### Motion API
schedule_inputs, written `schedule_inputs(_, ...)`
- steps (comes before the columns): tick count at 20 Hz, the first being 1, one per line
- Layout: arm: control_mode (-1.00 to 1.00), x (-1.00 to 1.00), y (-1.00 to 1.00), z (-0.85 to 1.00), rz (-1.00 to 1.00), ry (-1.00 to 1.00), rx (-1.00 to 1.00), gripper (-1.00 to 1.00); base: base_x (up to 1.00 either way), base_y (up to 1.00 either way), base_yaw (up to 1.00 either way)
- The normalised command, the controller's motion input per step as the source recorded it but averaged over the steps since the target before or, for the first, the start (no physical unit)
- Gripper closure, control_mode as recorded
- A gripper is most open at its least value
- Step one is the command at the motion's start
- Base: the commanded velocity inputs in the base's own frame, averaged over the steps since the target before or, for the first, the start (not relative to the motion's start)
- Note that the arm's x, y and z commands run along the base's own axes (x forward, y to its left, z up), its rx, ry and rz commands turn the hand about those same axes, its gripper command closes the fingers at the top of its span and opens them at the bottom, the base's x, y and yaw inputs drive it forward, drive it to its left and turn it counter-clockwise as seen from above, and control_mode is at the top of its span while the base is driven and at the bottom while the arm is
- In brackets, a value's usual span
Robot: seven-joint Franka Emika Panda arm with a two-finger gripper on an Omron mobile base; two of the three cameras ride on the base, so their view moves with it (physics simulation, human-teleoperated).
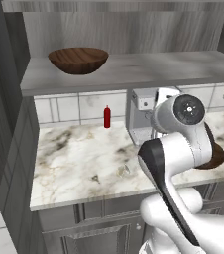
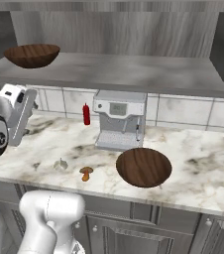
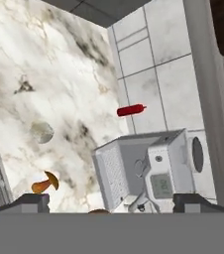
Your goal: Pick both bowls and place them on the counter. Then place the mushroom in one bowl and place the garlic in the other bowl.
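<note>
Left base view: I see one bowl (image 1: pixel 78 60) on the grey shelf (image 1: pixel 134 69), left end. The second bowl (image 1: pixel 213 154) sits on the counter (image 1: pixel 84 158), mostly hidden behind the arm. Garlic (image 1: pixel 123 170) lies on the marble near the front edge. Red bottle (image 1: pixel 107 117) stands at the backsplash.

Right base view: counter bowl (image 2: pixel 143 167) sits in front of the coffee machine (image 2: pixel 120 125), upright, empty. Mushroom (image 2: pixel 86 173) lies just left of it, garlic (image 2: pixel 60 164) further left; both are on the marble, apart from each other.

Hand view: gripper (image 3: pixel 111 203) is spread wide, holding nothing. Mushroom (image 3: pixel 45 183) is near one fingertip (image 3: pixel 29 202); garlic (image 3: pixel 41 132) lies beyond it.
</note>
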Motion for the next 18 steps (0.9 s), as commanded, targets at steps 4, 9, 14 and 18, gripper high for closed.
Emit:
schedule_inputs(4, -1.00, -0.17, 0.39, 0.44, 0.25, -0.05, 0.00, -1.00, 0.00, 0.00, 0.00)
schedule_inputs(9, -1.00, -0.04, 0.43, 0.27, 0.21, -0.03, 0.00, -1.00, 0.00, 0.00, 0.00)
schedule_inputs(14, -1.00, -0.07, 0.27, 0.00, 0.15, -0.17, 0.05, -1.00, 0.00, 0.00, 0.00)
schedule_inputs(18, -1.00, 0.00, 0.23, 0.21, 0.10, -0.29, 0.05, -1.00, 0.00, 0.00, 0.00)
